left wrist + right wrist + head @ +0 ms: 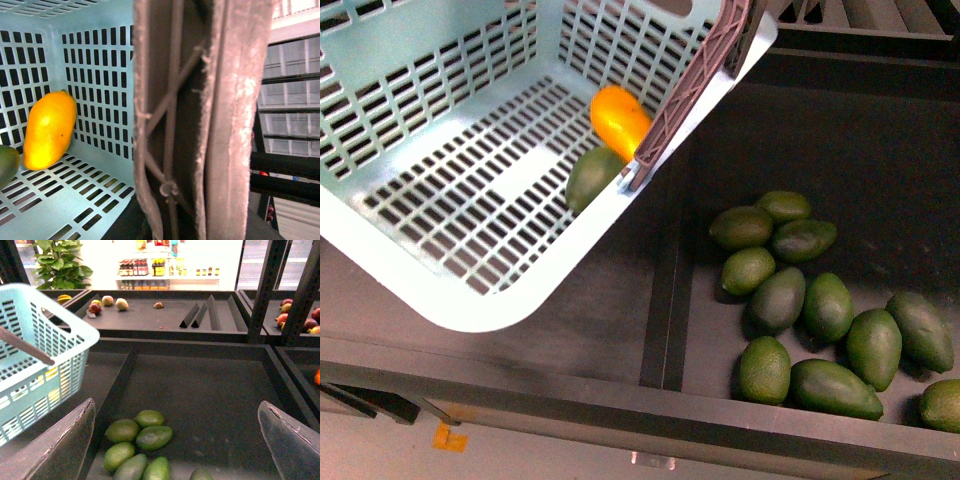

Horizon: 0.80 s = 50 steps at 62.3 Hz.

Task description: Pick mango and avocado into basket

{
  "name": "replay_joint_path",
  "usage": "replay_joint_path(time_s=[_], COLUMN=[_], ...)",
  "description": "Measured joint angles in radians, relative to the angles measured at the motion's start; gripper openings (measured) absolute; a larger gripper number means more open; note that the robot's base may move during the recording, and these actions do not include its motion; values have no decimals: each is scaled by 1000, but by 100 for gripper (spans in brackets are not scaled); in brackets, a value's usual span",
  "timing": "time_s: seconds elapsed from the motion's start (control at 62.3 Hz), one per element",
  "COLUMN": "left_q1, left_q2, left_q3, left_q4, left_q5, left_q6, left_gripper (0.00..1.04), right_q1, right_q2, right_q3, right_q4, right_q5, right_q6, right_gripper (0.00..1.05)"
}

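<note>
The turquoise basket (470, 290) hangs tilted at the upper left of the front view. Inside it, against the low wall, lie the orange mango (618, 118) and a dark green avocado (592, 177). In the left wrist view the mango (50, 131) rests on the slotted floor, and the avocado (7, 165) shows at the frame's edge. My left gripper (180, 217) is shut on the basket's brown handle (220, 125), which hides its fingers. My right gripper (177, 442) is open and empty above a pile of loose avocados (145, 437), with the basket (45, 365) off to one side.
Several avocados (820, 310) lie in a dark bin at the lower right, past a raised divider (665, 300). A back shelf holds a few fruits (107, 302) and two wedge dividers (200, 315). Dark uprights (262, 285) and red fruits (300, 320) stand nearby.
</note>
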Motion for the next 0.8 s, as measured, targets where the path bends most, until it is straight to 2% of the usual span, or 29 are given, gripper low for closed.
replay_joint_path(time_s=[0.225, 0.45, 0.675, 0.723, 0.803], left_q1=[89, 155, 186, 190, 194], left_q2=[243, 409, 456, 444, 418], left_q3=[183, 373, 314, 289, 237], left_q4=[6, -16, -1, 16, 31], left_q5=[51, -24, -28, -28, -44], left_q6=[-108, -234, -326, -336, -359], left_gripper=[15, 15, 15, 22, 38], right_q1=[0, 0, 0, 0, 0], right_q2=[0, 0, 0, 0, 0], right_q3=[0, 0, 0, 0, 0], right_q4=[0, 0, 0, 0, 0], right_q5=[0, 0, 0, 0, 0], right_q6=[0, 0, 0, 0, 0], right_gripper=[96, 96, 96, 96, 96])
